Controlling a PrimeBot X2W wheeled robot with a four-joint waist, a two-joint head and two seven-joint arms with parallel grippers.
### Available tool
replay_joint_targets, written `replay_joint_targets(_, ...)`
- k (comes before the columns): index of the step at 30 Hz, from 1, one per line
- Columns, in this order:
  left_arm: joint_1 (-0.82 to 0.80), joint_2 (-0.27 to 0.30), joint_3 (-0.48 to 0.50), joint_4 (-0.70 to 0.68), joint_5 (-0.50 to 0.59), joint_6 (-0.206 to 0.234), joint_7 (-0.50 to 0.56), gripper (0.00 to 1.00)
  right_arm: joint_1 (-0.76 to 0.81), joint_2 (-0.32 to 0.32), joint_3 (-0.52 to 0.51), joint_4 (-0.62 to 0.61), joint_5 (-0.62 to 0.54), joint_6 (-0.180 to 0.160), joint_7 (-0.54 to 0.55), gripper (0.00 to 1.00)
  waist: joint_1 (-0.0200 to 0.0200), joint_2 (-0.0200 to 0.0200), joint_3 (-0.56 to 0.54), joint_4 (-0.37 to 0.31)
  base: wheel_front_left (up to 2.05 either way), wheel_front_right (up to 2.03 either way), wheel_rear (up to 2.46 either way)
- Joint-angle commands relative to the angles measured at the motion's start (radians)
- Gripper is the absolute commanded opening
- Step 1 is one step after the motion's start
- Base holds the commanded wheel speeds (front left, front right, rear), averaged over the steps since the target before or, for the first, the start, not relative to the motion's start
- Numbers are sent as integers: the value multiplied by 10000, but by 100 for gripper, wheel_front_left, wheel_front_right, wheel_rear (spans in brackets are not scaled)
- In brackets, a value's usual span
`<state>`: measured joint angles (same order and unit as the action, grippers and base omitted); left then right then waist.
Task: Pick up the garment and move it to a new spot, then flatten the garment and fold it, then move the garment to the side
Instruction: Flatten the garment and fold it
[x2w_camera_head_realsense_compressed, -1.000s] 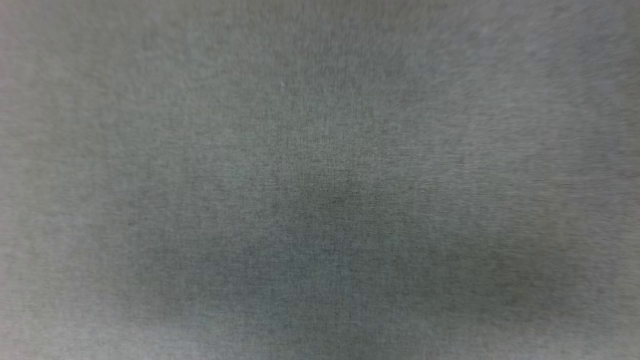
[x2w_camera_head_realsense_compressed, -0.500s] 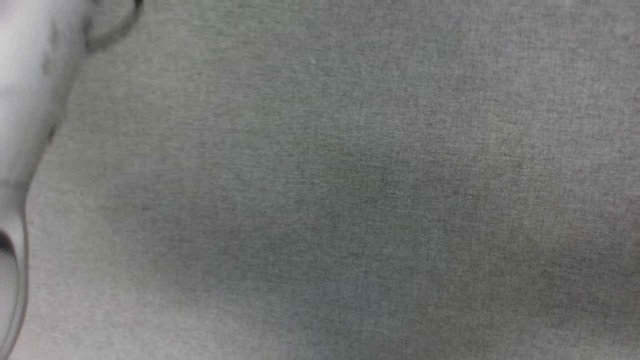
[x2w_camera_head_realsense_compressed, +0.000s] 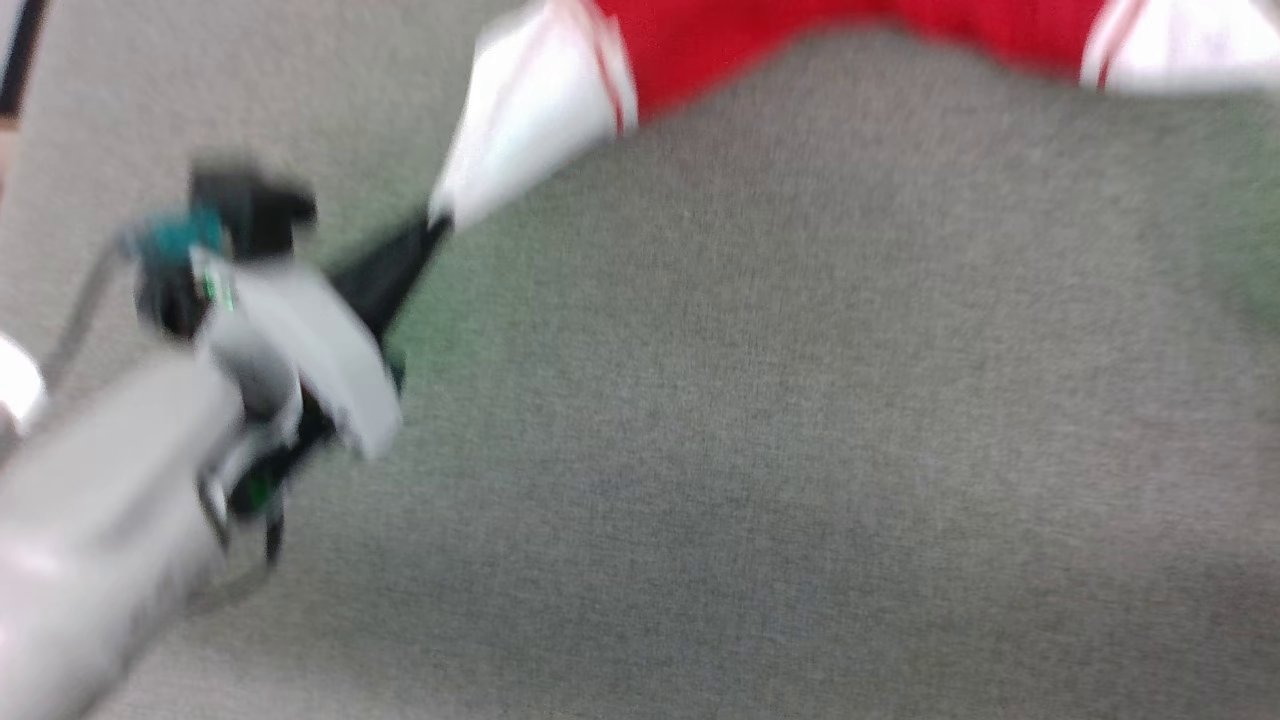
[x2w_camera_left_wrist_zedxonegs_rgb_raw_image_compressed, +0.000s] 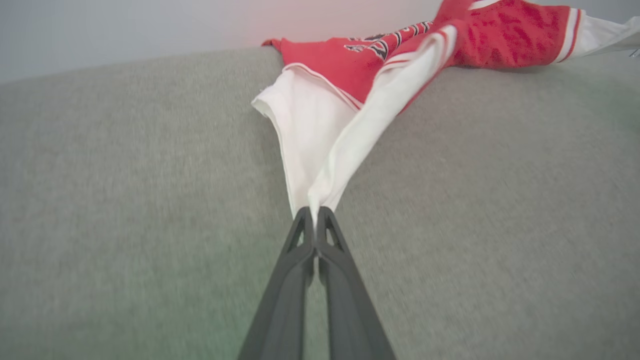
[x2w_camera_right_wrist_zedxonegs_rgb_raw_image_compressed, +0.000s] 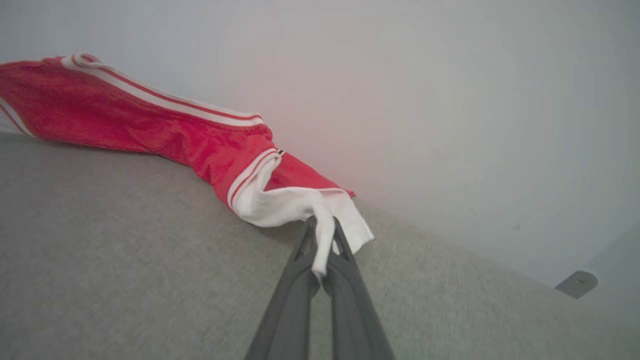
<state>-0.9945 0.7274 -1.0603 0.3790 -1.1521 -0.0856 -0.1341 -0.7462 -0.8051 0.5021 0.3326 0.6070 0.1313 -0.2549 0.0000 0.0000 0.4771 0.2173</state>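
- Your left arm's pale forearm comes in from the lower left of the head view and slants up to the right; the left gripper points its dark fingers at the tip of a white sleeve; that view is blurred, so finer detail there is lost.
- The left wrist view settles the grip; the two fingers are pressed together, with the white sleeve cloth pinched at their tips and drawn taut into a narrow cone.
- Your right gripper is clamped the same way on the other white sleeve; a twist of cloth runs down between its fingers.
- The garment is spread between the two grippers; its red body lies on the grey surface toward the far edge, beside a pale wall.
- The red cloth looks finely textured and the white sleeves smoother; white-and-red striped trim edges the seams; the surface is a heathered woven fabric; the fingers are matte and dark, with triangular cut-outs near the tips.
- The left wrist view gives you the black, white-outlined print on the red front; the right wrist view gives you a long striped band along the garment's edge and a small grey fitting on the wall.
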Motion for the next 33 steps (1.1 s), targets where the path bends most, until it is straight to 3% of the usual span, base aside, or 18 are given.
replay_joint_targets(1, 358, 90, -53, -89, -113, 95, -67, 0, 410, 41, -86, -58, 57, -10, -17, 0, 0, 0, -1336, -126, 0, 0, 0)
replay_joint_targets(11, 4268, 1424, -617, -1707, -604, 1861, -997, 0, 6039, 622, -1962, -1752, -661, -10, 106, 0, 0, 0, -2746, -287, 0, 0, 0)
replay_joint_targets(19, 6619, 2296, 646, -2850, -1152, 3130, -1310, 0, 9106, 1491, -4254, -2920, -1150, -11, 583, 0, 0, 0, -3116, -484, 0, 0, 0)
replay_joint_targets(27, 8469, 2004, 2451, -3595, -450, 3401, -1310, 0, 11087, 2301, -5421, -4360, -1626, -11, 1158, 0, 0, 0, -2908, -418, 0, 0, 0)
replay_joint_targets(33, 9115, 1495, 3208, -3680, 38, 3273, -1312, 0, 11218, 2792, -5281, -4630, -1831, -11, 1483, 0, 0, 0, -2737, -483, 0, 0, 0)
